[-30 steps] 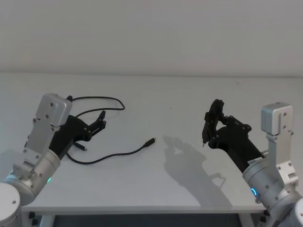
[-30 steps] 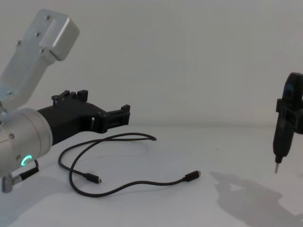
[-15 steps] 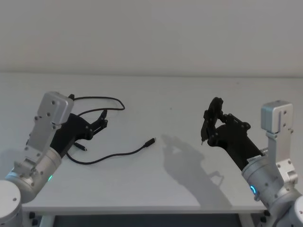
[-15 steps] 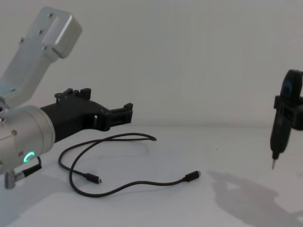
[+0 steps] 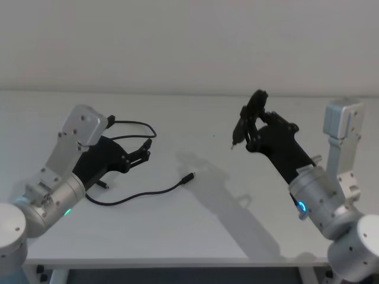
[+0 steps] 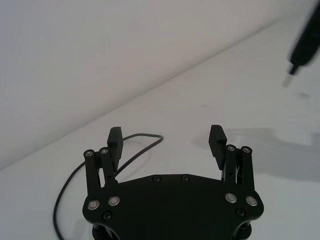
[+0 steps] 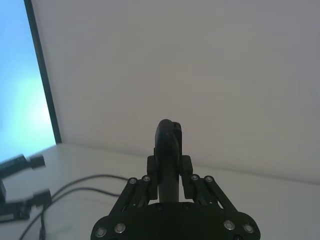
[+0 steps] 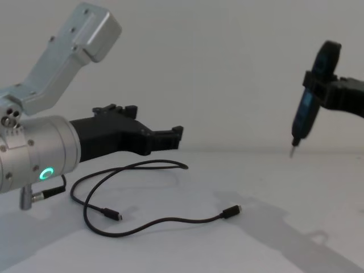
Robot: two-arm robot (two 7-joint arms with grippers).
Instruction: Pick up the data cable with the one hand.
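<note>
A: What is on the far left?
B: The left gripper [image 5: 145, 149] reaches forward over the left part of the white tabletop [image 5: 195, 236]. Its jaws are spread apart with nothing between them, and the left wrist view shows the wide gap plainly. A green ring light [image 8: 45, 172] glows on the silver cylinder behind it. A short lead [image 8: 42, 193] with a silver connector hangs under that cylinder.
A: And the data cable?
B: The data cable [image 5: 160, 191] lies flat on the left half of the tabletop in loose curves. Its far loop runs beneath the spread jaws. From the chest view the gripper hangs above it, not touching. One plug [image 5: 105, 185] sits near the arm's black body. The other plug [image 5: 188, 177] lies toward the middle of the tabletop, right of the gripper.
A: What about the right side?
B: The right gripper [image 5: 253, 121] is raised high above the tabletop, well apart from the cable. Its jaws are clamped on a slim black pen-shaped tool [image 8: 307, 108], which tilts with its metal tip pointing down and to the left.
</note>
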